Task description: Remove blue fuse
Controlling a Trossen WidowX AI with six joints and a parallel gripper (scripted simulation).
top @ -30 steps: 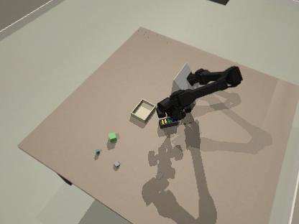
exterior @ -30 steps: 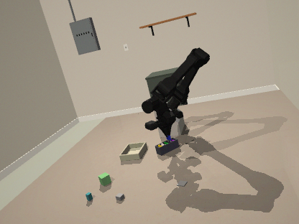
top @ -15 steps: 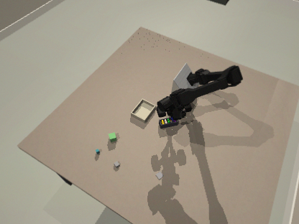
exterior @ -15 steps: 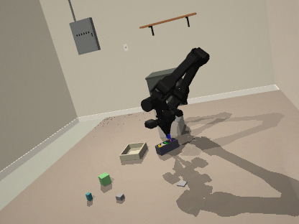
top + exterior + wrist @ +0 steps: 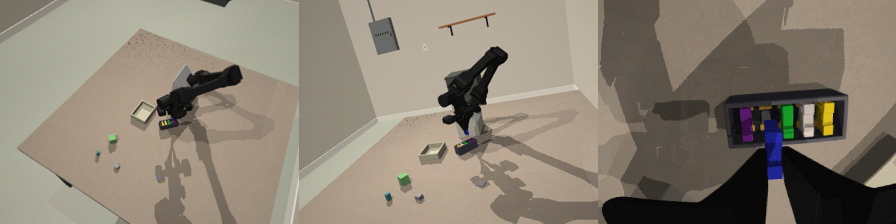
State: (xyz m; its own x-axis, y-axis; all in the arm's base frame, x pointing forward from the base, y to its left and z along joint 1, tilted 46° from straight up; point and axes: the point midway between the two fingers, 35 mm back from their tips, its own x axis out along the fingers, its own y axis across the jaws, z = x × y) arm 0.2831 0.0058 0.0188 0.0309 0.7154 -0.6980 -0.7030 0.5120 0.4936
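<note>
no readable text or labels anywhere

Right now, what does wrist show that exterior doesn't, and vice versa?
Wrist only: the fuse block's slots from above, with purple, green, white and yellow fuses seated, and an emptied slot between purple and green.

Exterior only: the blue fuse hanging above the block with a visible gap, the tray beside the block, the loose cubes such as the green cube, and the wall box.

Both: the gripper shut on the blue fuse, above the block.
</note>
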